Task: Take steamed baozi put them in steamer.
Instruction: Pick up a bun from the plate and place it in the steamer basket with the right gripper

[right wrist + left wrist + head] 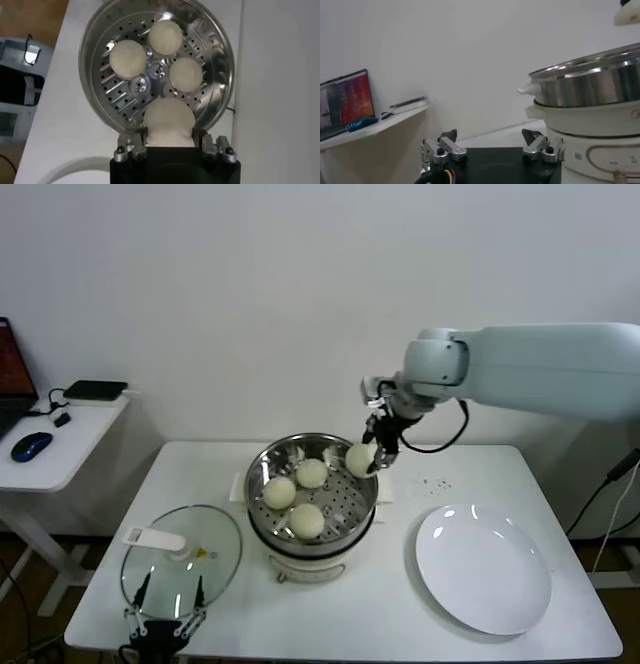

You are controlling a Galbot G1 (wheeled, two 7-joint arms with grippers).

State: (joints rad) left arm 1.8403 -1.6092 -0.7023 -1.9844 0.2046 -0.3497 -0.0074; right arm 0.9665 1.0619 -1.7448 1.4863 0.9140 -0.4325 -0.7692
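- Left end effector [165, 616] hangs at the worktop's [560, 484] front-left corner, fingers apart, over the glass lid [185, 559].
- Three steamed baozi [307, 520] sit in the steamer [268, 464] mid-worktop.
- Right end effector [378, 452] clamps a fourth baozi [360, 460] above the steamer's right rim.
- White plate [484, 569] lies front-right.

On my bench [560, 484], the steamer [312, 529] sits mid-bench, lid [180, 559] near the front-left corner, plate [483, 568] toward the front-right corner.

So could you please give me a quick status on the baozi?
Right gripper shut on fourth baozi, over steamer rim. Three baozi inside. Left gripper open, parked by glass lid. Nothing in the way.
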